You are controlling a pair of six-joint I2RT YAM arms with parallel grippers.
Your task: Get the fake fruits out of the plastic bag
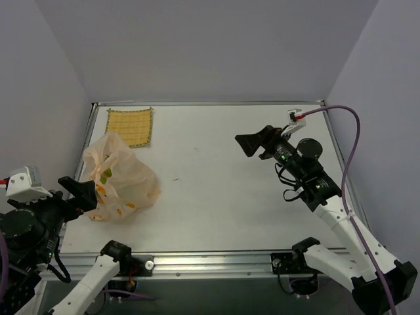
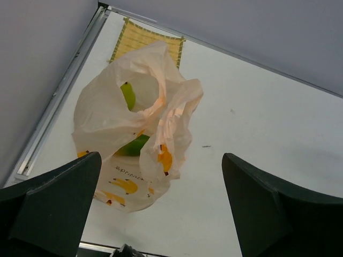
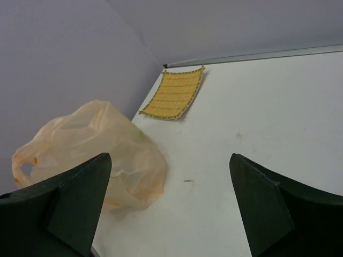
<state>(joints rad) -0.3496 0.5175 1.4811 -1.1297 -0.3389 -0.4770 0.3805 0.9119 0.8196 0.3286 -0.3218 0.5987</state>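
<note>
Left wrist view: plastic bag (image 2: 107, 118) holding fake fruits (image 2: 127, 95) lies ahead of released left jaws; right jaws released

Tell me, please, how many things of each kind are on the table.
Bag: 1
Mat: 1
Fruits showing in the bag: 2, though more may be hidden
Total: 4

Bright, even diffuse light on the flat white tabletop (image 1: 216, 190), shadows faint, no glare, focus sharp, slightly soft nearest wrist cameras.
</note>
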